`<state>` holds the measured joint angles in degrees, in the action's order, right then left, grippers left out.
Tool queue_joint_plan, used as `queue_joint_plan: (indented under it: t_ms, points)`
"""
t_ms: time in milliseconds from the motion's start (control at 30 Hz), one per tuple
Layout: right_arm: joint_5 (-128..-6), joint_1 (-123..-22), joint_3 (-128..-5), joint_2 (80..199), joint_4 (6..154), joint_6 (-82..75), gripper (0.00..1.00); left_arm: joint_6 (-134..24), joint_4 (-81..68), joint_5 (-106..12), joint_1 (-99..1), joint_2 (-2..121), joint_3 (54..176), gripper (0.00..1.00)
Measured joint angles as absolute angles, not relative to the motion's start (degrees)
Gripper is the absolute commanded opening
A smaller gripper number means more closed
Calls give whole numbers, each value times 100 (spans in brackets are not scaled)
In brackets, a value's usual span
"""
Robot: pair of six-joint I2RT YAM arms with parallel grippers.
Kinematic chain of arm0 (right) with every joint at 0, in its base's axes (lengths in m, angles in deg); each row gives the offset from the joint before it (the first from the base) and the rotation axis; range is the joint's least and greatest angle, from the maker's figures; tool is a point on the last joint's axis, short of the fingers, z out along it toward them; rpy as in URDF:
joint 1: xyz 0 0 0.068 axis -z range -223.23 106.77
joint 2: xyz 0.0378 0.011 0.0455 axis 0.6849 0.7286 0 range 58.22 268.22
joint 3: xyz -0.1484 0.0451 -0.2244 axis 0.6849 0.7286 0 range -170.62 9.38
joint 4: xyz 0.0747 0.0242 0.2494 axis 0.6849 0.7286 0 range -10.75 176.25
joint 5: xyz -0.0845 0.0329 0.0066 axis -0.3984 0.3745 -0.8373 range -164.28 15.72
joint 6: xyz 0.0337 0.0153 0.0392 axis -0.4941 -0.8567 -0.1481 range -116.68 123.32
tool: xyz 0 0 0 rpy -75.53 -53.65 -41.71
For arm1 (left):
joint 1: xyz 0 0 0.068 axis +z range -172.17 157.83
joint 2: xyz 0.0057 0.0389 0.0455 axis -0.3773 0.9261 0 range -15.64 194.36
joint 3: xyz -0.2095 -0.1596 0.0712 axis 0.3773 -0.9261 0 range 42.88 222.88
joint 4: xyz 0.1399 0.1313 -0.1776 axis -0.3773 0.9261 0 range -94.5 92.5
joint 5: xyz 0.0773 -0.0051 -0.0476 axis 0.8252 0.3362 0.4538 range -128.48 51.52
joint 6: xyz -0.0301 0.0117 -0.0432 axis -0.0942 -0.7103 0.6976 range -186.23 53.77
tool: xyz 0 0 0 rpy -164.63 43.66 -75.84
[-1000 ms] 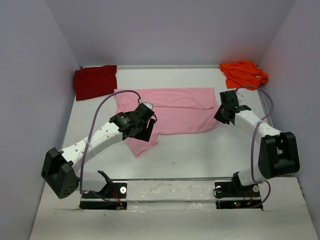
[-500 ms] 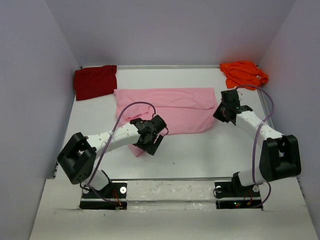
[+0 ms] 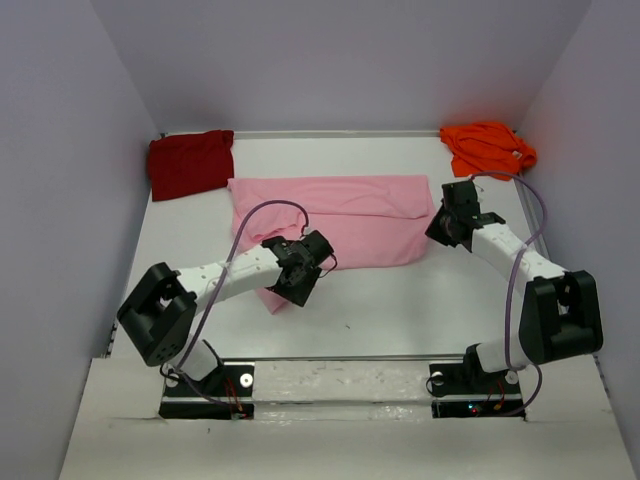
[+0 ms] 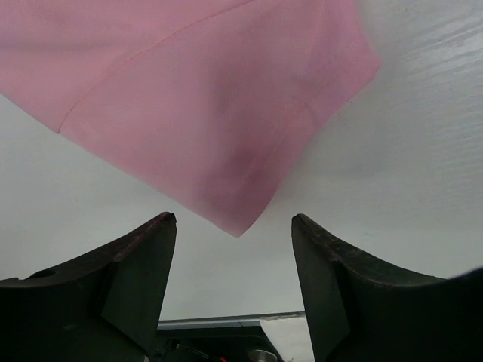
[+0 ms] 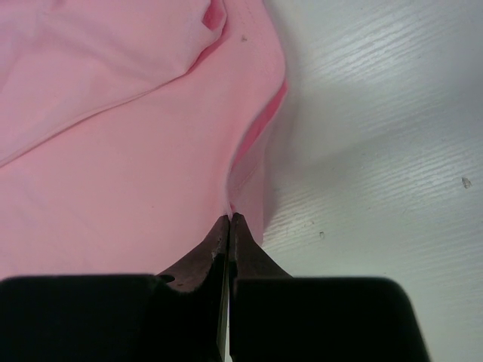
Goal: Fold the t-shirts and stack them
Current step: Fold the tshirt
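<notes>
Seen from above, the left arm [image 3: 225, 280] covers part of the pink t-shirt [image 3: 350, 215] at its near corner. In the left wrist view the shirt runs off the top edge. The left fingers [image 4: 139, 260] are cut off below. The right fingers [image 5: 207, 253] meet on the shirt's fold, hiding how much cloth they pinch.

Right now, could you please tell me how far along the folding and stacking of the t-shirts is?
Early. Done: the pink t-shirt lies spread mid-table, one layer seemingly folded over. In hand: the right claw is shut on its right edge; the left claw hangs open over its near sleeve corner. Left: the dark red t-shirt and the bunched orange t-shirt sit apart in the far corners; nothing is stacked.
</notes>
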<state>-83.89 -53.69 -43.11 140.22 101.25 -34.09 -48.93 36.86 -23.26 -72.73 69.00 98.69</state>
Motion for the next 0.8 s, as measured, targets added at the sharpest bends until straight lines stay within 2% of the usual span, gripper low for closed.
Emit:
queue_joint_plan:
  t_ms: [233, 367, 433, 533, 600, 700, 733, 800]
  points:
    - [-8385, -5369, -4311, 13989, 10125, -3396, 0, -4808, 3686, -2177, -7273, 7510, 9838, 72]
    - [-8385, -5369, -4311, 13989, 10127, -3394, 0, -4788, 3689, -2173, -7276, 7510, 9795, 68]
    - [-8382, -5369, -4311, 13989, 10127, -3394, 0, -4784, 3686, -2173, -7276, 7486, 9781, 59]
    - [-8382, -5369, -4311, 13989, 10127, -3394, 0, -4766, 3686, -2173, -7276, 7438, 9771, 55]
    - [-8382, -5369, -4311, 13989, 10127, -3394, 0, -4768, 3682, -2177, -7276, 7440, 9771, 45]
    - [-8385, -5369, -4311, 13989, 10125, -3391, 0, -4766, 3673, -2212, -7276, 7440, 9762, 21]
    - [-8385, -5369, -4311, 13989, 10127, -3391, 0, -4790, 3667, -2223, -7276, 7440, 9762, 0]
    - [-8387, -5369, -4311, 13989, 10127, -3391, 0, -4786, 3647, -2223, -7276, 7440, 9760, 0]
